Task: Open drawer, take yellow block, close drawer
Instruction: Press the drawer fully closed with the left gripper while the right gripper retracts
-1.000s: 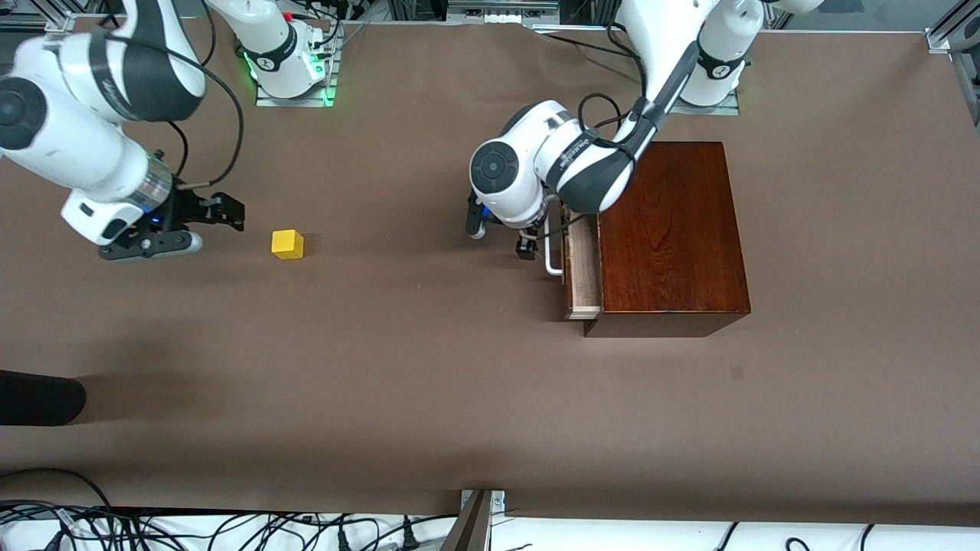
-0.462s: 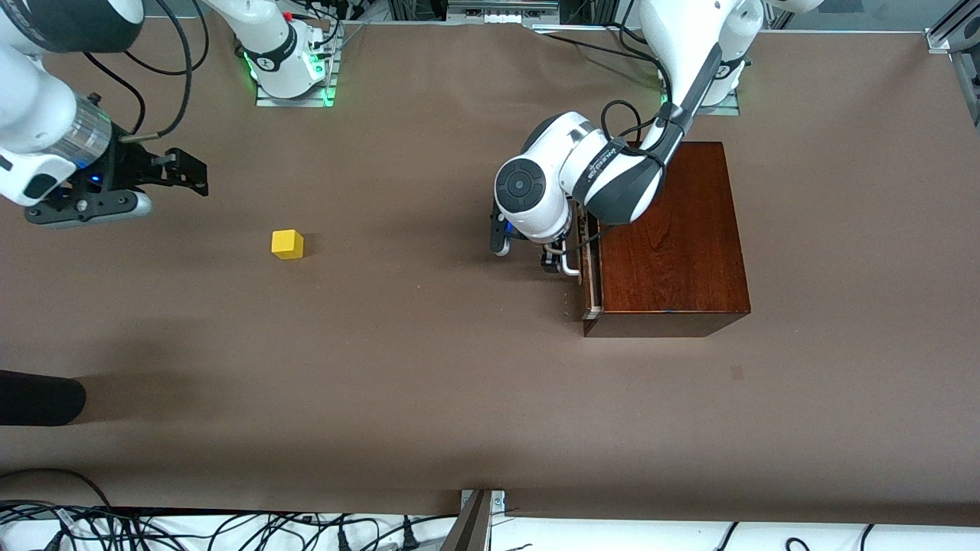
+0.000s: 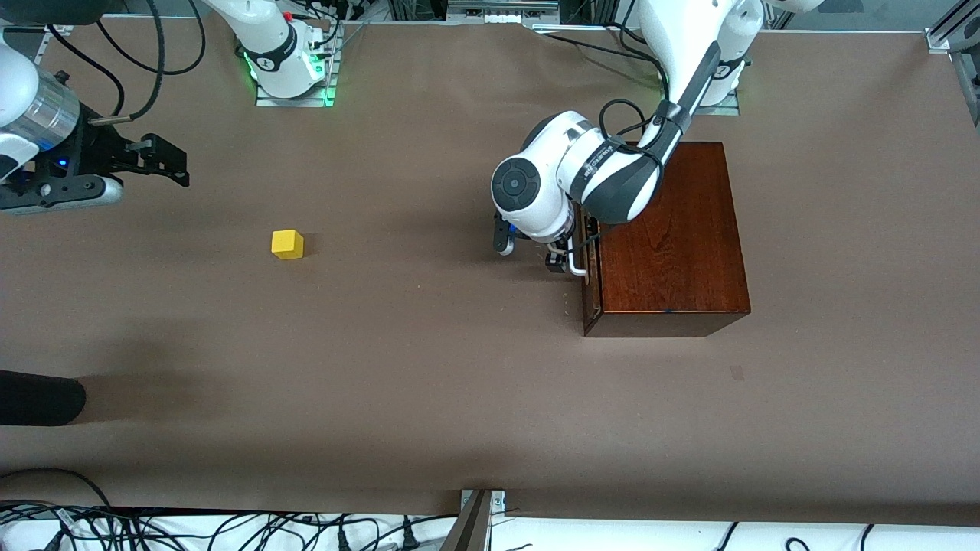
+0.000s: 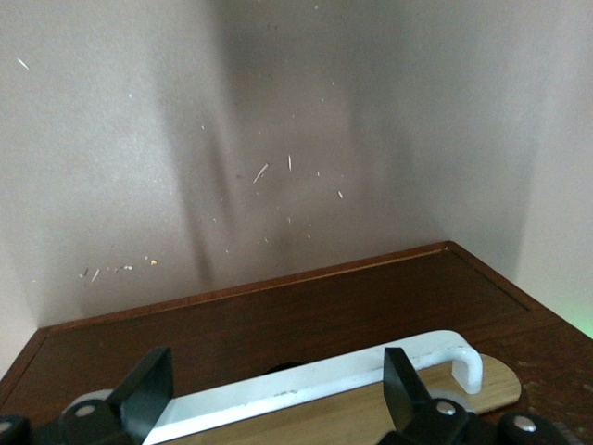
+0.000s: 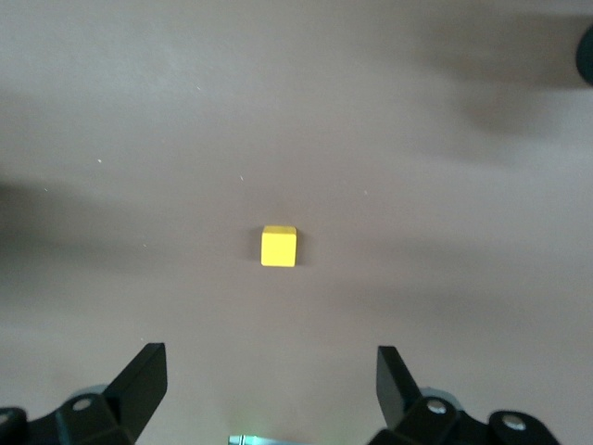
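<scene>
Evidently the drawer (image 3: 585,287), dark reddish-brown glossy front with a white bar handle (image 4: 315,385), sat flush in the dark wooden box (image 3: 666,237). The left gripper (image 3: 563,262) hung at that handle, jaws spread along the bar without pinching it, probably for pushing. The small bright yellow cube block (image 3: 288,244) lay out on the brown surface (image 3: 429,383), well apart from the box toward the right arm's end. The right gripper (image 3: 172,162) was rising above the surface, jaws open, empty.

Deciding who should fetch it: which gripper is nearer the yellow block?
Right. The right gripper is rising, open, nearer to the yellow block; the left gripper is at the drawer handle, farther away.
</scene>
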`<state>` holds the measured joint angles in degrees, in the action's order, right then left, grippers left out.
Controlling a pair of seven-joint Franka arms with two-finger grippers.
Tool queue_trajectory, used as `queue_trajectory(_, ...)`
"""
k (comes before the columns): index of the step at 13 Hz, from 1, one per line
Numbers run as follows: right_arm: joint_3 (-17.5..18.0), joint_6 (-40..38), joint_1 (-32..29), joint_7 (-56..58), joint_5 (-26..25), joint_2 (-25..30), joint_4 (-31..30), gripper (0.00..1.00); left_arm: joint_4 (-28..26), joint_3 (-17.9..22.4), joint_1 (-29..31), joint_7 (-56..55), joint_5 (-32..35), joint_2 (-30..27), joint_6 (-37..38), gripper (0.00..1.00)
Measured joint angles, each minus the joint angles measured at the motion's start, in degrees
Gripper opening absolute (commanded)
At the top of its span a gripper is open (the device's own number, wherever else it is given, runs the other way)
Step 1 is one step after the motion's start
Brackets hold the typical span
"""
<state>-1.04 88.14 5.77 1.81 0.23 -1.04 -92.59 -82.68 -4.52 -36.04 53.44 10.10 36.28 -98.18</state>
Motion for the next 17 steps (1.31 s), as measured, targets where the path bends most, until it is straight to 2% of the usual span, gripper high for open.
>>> queue_trajectory(2, -1.2, -0.6, -0.4, 0.1, 0.0, 2.0, -1.7, 1.0, 0.0, 0.0, 0.0, 0.0, 0.2, 0.0, 0.0, 1.0)
queue_trajectory(6, -1.2, -0.1, -0.3, 0.1, 0.0, 4.8, -4.1, 1.0, -0.1, 0.0, 0.0, 0.0, 0.4, -0.1, 0.3, 1.0)
queue_trajectory(10, -1.1, 3.7, -0.3, 0.0, 0.0, 4.5, -3.1, 1.0, -0.2, 0.0, 0.0, -0.1, 0.4, -0.2, 0.3, 1.0)
queue_trajectory(15, -1.3, 7.9, -0.4, 0.0, 0.0, 0.9, -2.3, 1.0, -0.2, 0.2, 0.1, -0.2, 0.6, -0.6, 1.4, 1.0)
queue_trajectory(17, -1.3, 7.9, -0.4, 0.0, 0.0, 0.7, -1.7, 1.0, 0.3, 0.2, 0.4, -0.7, -2.6, -1.8, 1.4, 1.0)
